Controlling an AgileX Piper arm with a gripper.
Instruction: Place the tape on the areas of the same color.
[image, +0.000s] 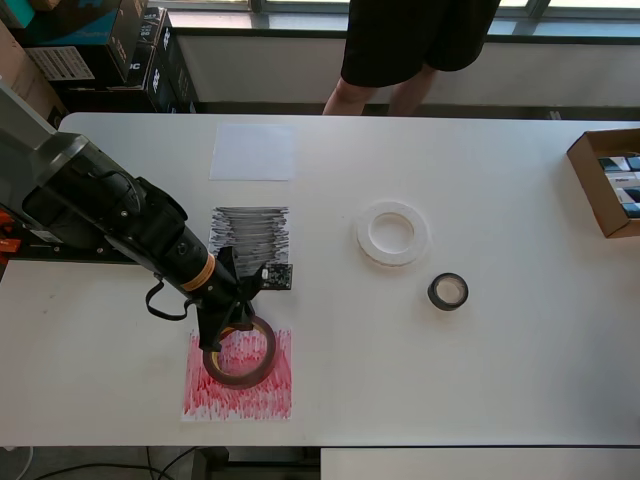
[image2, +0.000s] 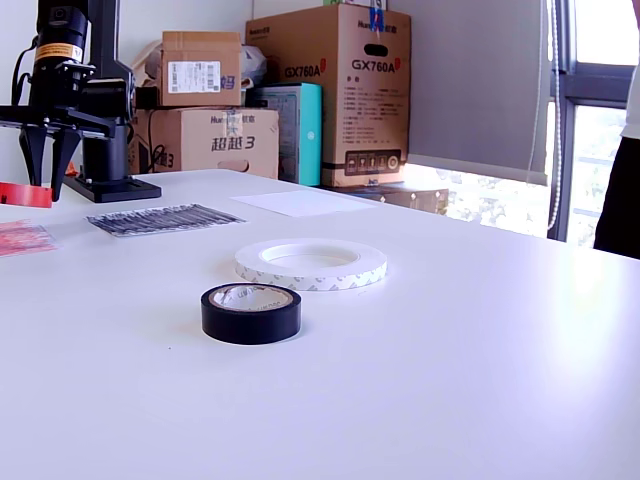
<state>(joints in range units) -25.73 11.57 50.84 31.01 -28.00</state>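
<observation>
My gripper (image: 228, 330) is shut on the upper-left rim of the reddish-brown tape ring (image: 262, 362). It holds the ring low over the red-scribbled sheet (image: 240, 398). In the exterior view the gripper (image2: 47, 185) points down at the far left, and the ring (image2: 20, 194) hangs just above the red sheet (image2: 20, 238). The white ring (image: 368, 236) (image2: 310, 275) and the small black ring (image: 434, 293) (image2: 250, 318) lie flat on the bare table. The black-scribbled sheet (image: 250, 228) (image2: 160, 219) and the plain white sheet (image: 253, 151) (image2: 300, 203) have nothing on them.
An open brown cardboard box (image: 596, 190) sits at the overhead view's right edge. A person (image: 410, 40) stands behind the table's far side. Cardboard boxes (image2: 340, 90) are stacked beyond the table, by the arm's base (image2: 110, 185).
</observation>
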